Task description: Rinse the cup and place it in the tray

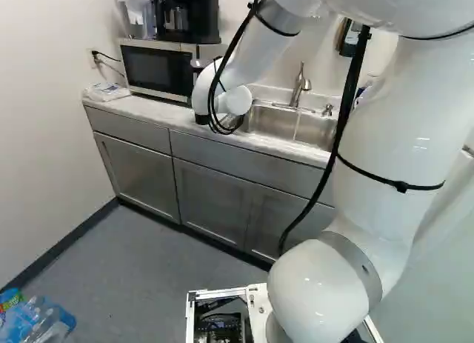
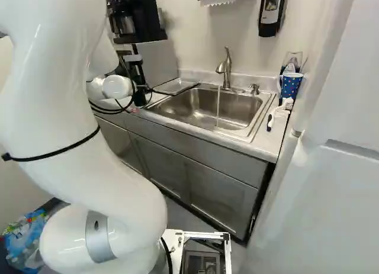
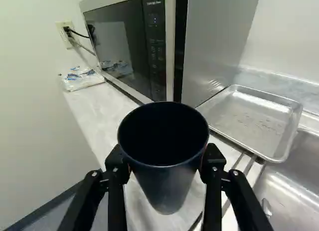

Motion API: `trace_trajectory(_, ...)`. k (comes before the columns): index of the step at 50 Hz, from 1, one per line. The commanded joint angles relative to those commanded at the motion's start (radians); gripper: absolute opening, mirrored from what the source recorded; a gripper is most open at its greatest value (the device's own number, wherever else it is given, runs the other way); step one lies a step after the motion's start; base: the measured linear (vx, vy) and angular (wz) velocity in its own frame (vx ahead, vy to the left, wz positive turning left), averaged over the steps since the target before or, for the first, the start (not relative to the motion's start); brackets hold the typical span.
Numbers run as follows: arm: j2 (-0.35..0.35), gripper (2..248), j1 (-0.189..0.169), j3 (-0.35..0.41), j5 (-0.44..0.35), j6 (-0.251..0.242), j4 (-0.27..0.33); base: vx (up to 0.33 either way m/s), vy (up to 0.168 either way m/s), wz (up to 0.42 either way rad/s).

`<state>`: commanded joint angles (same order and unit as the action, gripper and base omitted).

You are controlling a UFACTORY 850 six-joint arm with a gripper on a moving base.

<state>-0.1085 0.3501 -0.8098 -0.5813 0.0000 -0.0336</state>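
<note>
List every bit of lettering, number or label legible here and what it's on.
No text reads with certainty.
Silver-and-black microwave: panel print and lit display, too small.
Clear plastic packet with blue markings: blurred.
Black-and-grey wall dispenser: label too small.
Blue plastic-wrapped bundle on the floor: print blurred.
White arm's grey joint band: small dark mark, unreadable.
Dark tapered cup: none visible.

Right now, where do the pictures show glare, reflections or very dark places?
Wrist view: glare on the tray and sink, the bag mirrored in the microwave, the cup too dark inside to read; left base view: small highlights on the arm; right base view: shine on the sink.
</note>
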Motion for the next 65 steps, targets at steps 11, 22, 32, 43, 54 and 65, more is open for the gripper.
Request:
trace_trajectory(11, 0.0, 126, 0.0, 0.0, 0.0, 0.0, 0.0, 0.0, 0.0, 0.0)
trace_trajectory(22, 0.003, 126, -0.002, -0.001, 0.0, 0.0, 0.0, 0.0, 0.0, 0.0)
trace_trajectory(32, 0.003, 126, -0.026, -0.02, 0.0, 0.0, 0.0, 0.0, 0.0, 0.0)
trace_trajectory(43, 0.0, 126, -0.058, -0.047, 0.0, 0.0, 0.0, 0.0, 0.0, 0.0)
trace_trajectory(54, 0.014, 126, -0.091, -0.056, 0.0, 0.0, 0.0, 0.0, 0.0, 0.0)
trace_trajectory(65, 0.034, 126, -0.122, -0.059, 0.0, 0.0, 0.0, 0.0, 0.0, 0.0)
